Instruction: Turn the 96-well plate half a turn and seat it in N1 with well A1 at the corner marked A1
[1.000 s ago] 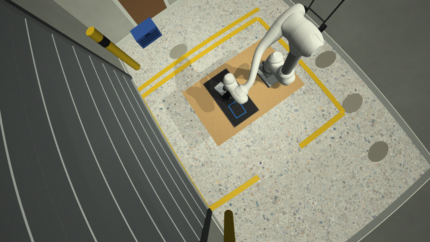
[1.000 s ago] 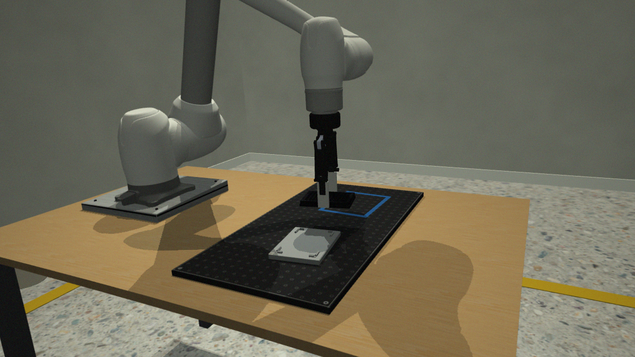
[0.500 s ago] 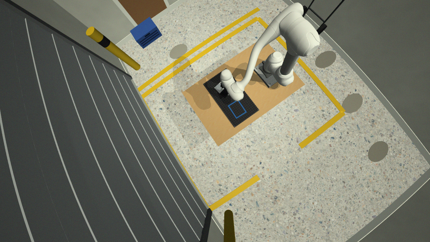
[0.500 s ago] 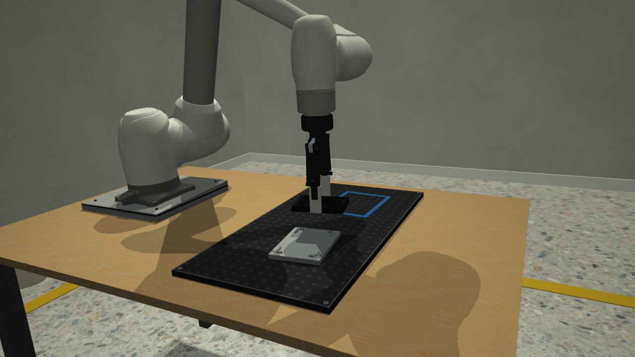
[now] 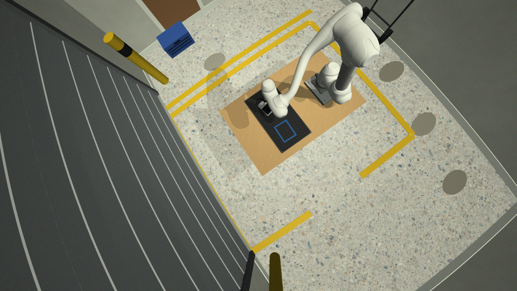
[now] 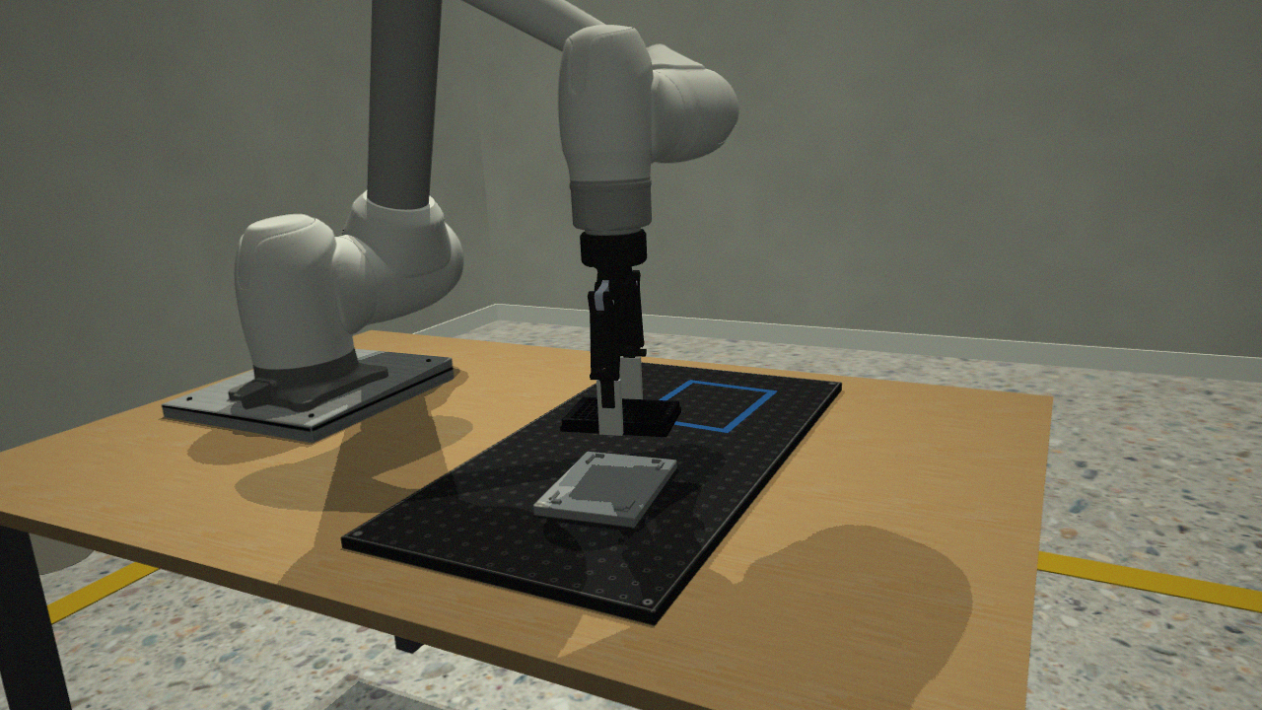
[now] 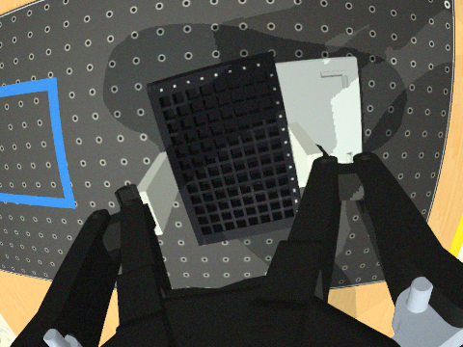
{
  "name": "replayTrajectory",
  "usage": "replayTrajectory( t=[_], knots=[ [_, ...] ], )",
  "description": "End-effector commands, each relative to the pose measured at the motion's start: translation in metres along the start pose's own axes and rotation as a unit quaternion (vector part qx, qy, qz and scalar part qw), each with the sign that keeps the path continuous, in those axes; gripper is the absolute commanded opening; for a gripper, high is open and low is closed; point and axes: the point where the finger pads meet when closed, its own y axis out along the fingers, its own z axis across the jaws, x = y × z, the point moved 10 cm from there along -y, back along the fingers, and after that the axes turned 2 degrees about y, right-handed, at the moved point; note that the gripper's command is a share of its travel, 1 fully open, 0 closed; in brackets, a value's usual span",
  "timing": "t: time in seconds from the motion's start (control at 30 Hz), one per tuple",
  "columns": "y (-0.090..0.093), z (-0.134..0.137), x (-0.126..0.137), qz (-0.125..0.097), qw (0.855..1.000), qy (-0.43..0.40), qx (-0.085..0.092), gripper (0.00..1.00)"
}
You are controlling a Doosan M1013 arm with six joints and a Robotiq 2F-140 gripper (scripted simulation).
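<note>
My gripper (image 6: 614, 414) is shut on the black 96-well plate (image 6: 624, 414) and holds it level in the air above the black deck. In the wrist view the plate (image 7: 226, 154) sits between my fingers, its wells facing up. The grey plate nest N1 (image 6: 606, 487) lies empty on the deck, below and a little toward the front of the plate. In the wrist view the nest (image 7: 318, 112) shows partly under the plate's right side. I cannot make out the plate's cut corner. The blue taped outline B1 (image 6: 717, 405) lies behind the plate on the deck.
The black perforated deck (image 6: 599, 481) lies on a wooden table (image 6: 838, 565). The arm's base plate (image 6: 309, 401) stands at the table's back left. In the wrist view B1 (image 7: 29, 145) is at the left.
</note>
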Motion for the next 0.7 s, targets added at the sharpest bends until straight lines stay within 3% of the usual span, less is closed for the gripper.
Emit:
replayTrajectory(
  t=[0.0,0.43,0.67],
  knots=[
    [0.0,0.009,0.001,0.0,1.0,0.0,0.0,0.0],
    [-0.002,0.042,0.006,0.0,1.0,0.0,0.0,0.0],
    [-0.002,0.042,0.006,0.0,0.993,0.116,0.0,0.0]
  ],
)
